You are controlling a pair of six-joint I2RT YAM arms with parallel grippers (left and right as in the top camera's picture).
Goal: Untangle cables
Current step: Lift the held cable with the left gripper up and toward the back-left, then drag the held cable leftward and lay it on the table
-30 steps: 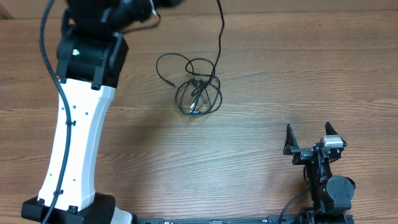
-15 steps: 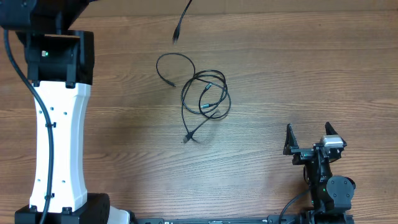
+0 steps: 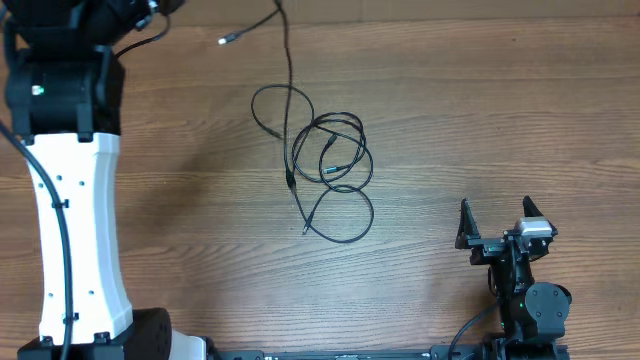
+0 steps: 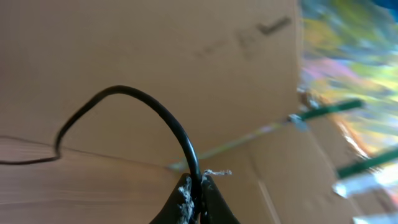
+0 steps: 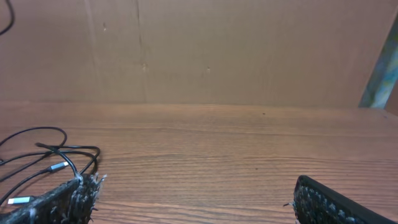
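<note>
Right gripper [image 3: 497, 220] sat with its fingers spread near the table's [image 3: 480, 120] near right corner in the overhead view, well apart from the cables [image 3: 332, 165]. Those lay as a loose tangle of black loops around the middle of the table, a little toward the far edge. One cable [image 3: 289, 70] ran straight from the tangle to the far edge of the picture, and a small plug [image 3: 223, 40] showed just left of it. The left arm [image 3: 70, 220] stood along the left edge; its gripper could not be made out from above.

From the left wrist, the left gripper [image 4: 194, 185] was pressed together on that cable [image 4: 158, 112], which arched up out of the fingertips and dropped away to the left in front of a cardboard wall [image 4: 186, 43].

From the right wrist, the right gripper [image 5: 193, 199] held nothing, its fingers [image 5: 62, 199] wide apart at the bottom corners. The cables [image 5: 59, 152] lay on the table [image 5: 217, 143] at the lower left, near the left finger.
</note>
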